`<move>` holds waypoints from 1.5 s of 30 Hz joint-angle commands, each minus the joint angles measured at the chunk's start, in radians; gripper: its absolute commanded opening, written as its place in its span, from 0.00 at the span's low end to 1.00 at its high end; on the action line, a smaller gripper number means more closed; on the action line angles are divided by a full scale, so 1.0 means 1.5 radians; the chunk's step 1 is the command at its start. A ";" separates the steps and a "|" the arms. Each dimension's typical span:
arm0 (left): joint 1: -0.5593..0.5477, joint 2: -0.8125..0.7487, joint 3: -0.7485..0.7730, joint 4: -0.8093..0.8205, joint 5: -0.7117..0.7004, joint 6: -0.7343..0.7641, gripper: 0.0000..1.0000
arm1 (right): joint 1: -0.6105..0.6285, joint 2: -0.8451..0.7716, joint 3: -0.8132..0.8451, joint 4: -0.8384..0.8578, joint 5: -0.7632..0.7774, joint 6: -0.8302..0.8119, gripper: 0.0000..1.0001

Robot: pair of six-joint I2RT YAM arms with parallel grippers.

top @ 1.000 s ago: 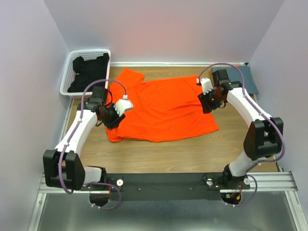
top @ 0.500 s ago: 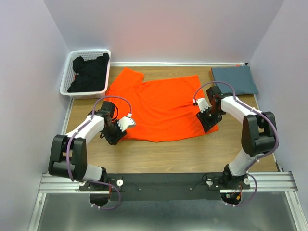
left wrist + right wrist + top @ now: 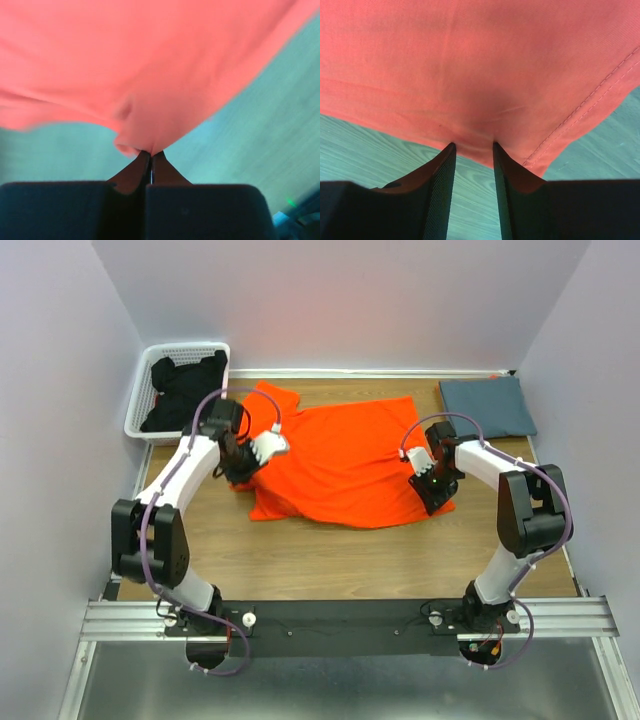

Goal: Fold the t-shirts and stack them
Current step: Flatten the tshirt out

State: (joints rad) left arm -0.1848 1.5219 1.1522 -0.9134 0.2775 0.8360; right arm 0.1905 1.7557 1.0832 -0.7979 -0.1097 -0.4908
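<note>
The orange t-shirt [image 3: 345, 455] lies spread across the middle of the table. Its near-left edge is drawn up off the wood. My left gripper [image 3: 245, 470] is shut on that edge, and in the left wrist view a bunched fold of orange cloth [image 3: 145, 100] hangs from the closed left gripper [image 3: 150, 153]. At the shirt's near-right corner my right gripper [image 3: 436, 495] is low on the table. In the right wrist view the right gripper [image 3: 473, 146] is open, its fingertips [image 3: 449, 150] astride the hem [image 3: 475, 142]. A blue-grey t-shirt [image 3: 487, 405] lies folded at the back right.
A white basket [image 3: 140, 410] with dark clothes in it stands at the back left, close behind my left arm. Bare wood [image 3: 330, 555] runs in front of the orange shirt. Walls close in on both sides.
My left gripper has shut on the orange shirt's left edge and moved away from me, lifting and dragging the cloth. My right gripper came down to the near-right corner, and its jaws have narrowed.
</note>
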 commanded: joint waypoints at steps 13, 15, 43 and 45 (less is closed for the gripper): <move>0.046 0.191 0.263 -0.001 0.108 -0.064 0.49 | -0.002 0.030 0.032 0.027 0.027 0.024 0.41; 0.038 0.112 0.177 0.004 0.116 -0.033 0.47 | -0.003 0.030 0.035 0.026 0.022 0.028 0.41; -0.126 0.193 0.002 0.185 -0.028 -0.044 0.31 | -0.002 0.066 0.061 0.015 0.029 0.031 0.40; -0.127 0.183 0.004 0.174 -0.029 -0.042 0.15 | -0.002 0.065 0.060 0.015 0.030 0.031 0.40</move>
State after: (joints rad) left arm -0.3687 1.8069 1.1690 -0.6464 0.2722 0.7612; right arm 0.1898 1.8259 1.1751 -0.8024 -0.0834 -0.4450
